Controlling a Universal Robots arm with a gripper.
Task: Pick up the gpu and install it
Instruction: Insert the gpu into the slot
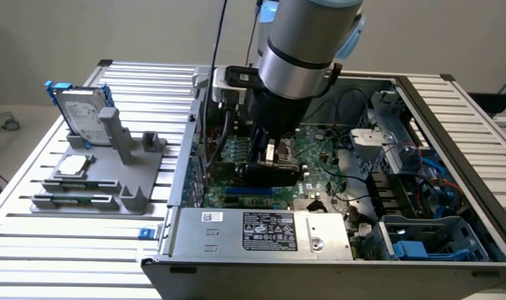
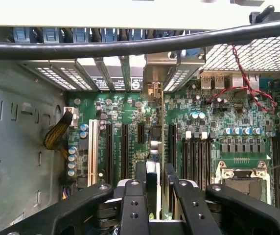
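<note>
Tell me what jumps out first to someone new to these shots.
The arm reaching down into the open computer case, centre of the exterior view. Its hand grips the gpu edge-on above the green motherboard. On the exterior view's left, a grey stand holds a hard drive.

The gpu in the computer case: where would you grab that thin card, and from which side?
Along its upper long edge, coming straight down from above, with one finger on each flat face. The gpu stands on edge over the motherboard slots, so its two faces offer broad, parallel surfaces and its lower edge stays free. The gripper appears to hold it just so.
</note>
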